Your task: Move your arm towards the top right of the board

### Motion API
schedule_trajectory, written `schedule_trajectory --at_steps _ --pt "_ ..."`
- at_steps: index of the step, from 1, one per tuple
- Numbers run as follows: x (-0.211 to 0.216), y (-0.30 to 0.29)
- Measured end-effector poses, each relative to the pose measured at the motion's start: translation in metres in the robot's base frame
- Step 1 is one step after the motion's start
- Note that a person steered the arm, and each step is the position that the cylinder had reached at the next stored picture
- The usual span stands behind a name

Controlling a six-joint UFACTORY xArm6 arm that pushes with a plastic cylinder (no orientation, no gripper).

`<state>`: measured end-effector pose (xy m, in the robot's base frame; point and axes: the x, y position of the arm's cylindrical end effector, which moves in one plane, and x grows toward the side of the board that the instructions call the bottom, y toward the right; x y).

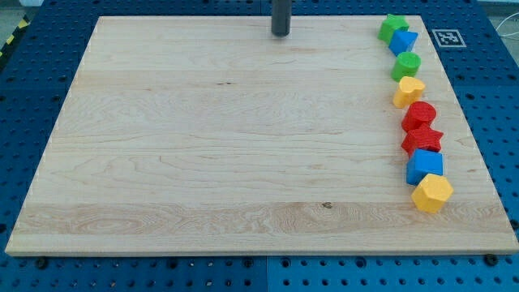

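Observation:
My tip (280, 33) is at the view's top, a little right of the middle, near the far edge of the wooden board (203, 146). Several blocks stand in a column along the board's right side, well to the right of my tip: a green star (392, 26), a blue block (404, 40), a green cylinder (406, 66), a yellow heart (409, 92), a red cylinder (420, 115), a red star (422, 139), a blue cube (425, 165) and a yellow hexagon (432, 193). My tip touches no block.
A blue pegboard table (24, 97) surrounds the board. A black-and-white marker tag (448, 37) lies just off the board's top right corner.

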<state>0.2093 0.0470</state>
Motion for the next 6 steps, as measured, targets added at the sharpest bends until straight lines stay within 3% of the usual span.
schedule_trajectory --at_steps 5,6 --pt "-0.018 0.126" --pt "-0.018 0.195"
